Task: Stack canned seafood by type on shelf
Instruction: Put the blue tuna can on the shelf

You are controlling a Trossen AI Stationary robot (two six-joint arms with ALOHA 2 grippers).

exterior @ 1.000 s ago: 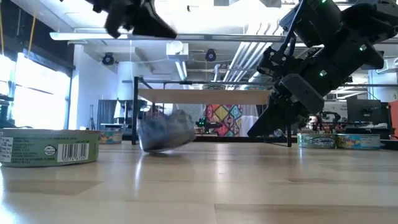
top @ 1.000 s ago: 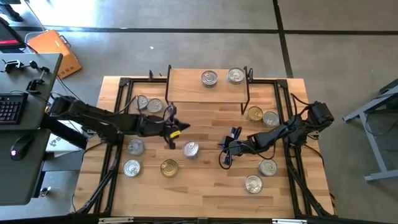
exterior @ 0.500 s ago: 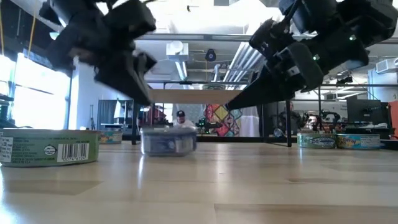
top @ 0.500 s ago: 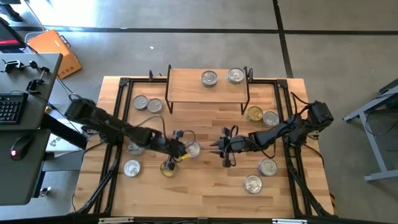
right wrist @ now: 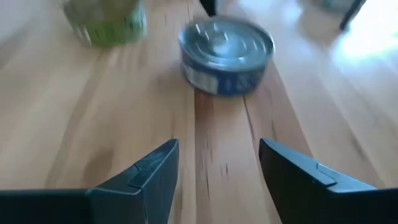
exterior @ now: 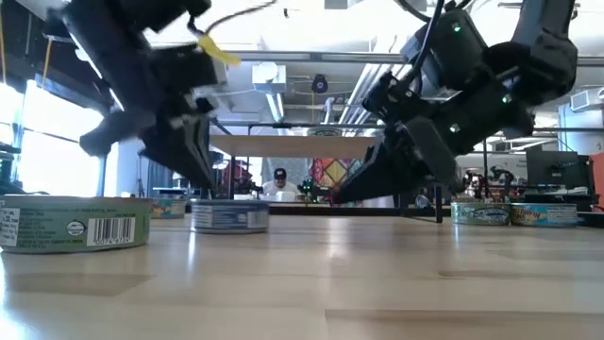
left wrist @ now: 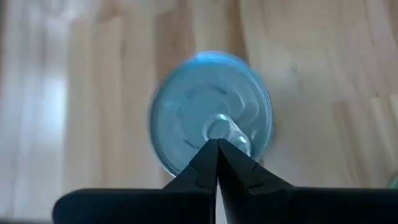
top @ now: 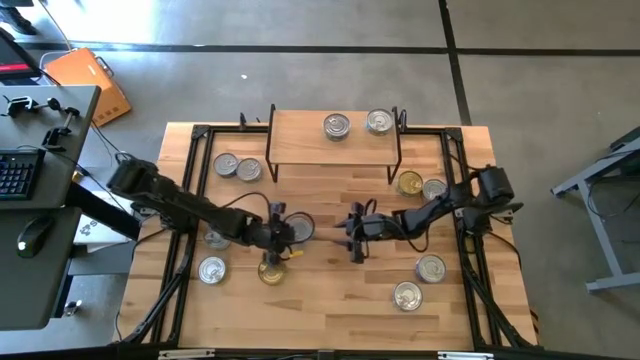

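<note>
Blue-labelled tin (top: 299,228) is lying flat mid-table, in front of the shelf (top: 334,141), between both grippers. Left gripper (top: 279,226) has closed fingertips just above its lid; right gripper (top: 352,231) is facing it, fingers spread, holding nothing. Tin is probably rigid and slick, so grip across the side wall.

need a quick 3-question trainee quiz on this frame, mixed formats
1. True or false: the small light-wood shelf on thin black legs carries two round silver-lidded tins.
2. Multiple choice: the right pincer is
A) shut on a tin
B) open, empty, pointing toward the blue-labelled silver-lidded tin
C) resting on the shelf
3. Fill in: the left pincer is ____, its tips over that blue-labelled tin's lid.

Key
1. True: two tins sit apart on the shelf top.
2. B
3. shut
</note>
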